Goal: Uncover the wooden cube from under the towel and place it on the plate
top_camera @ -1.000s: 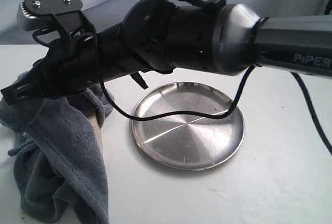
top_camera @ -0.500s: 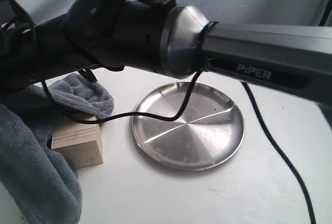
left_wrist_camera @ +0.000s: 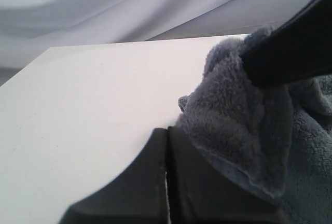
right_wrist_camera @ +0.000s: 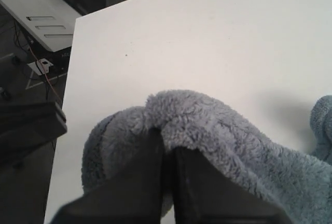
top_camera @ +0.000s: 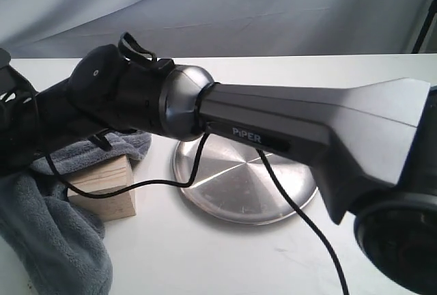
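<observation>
Left of the plate [top_camera: 235, 196], only the exterior view shows the wooden cube [top_camera: 102, 187] bare on the table [top_camera: 225, 261], with the towel [top_camera: 54, 240] bunched against it. Over the plate the right arm [top_camera: 287, 121] stretches leftward; the right gripper [right_wrist_camera: 168, 154] pinches the towel, and the left gripper [left_wrist_camera: 166, 138] has its fingers pressed together.

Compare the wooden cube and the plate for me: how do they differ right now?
The wooden cube is a pale, matte, grained block; the plate is round, shallow, shiny steel. The towel bunches against the cube's back and side; the plate lies clear of it, partly hidden by the right arm. Both rest on the white table, apart.
</observation>
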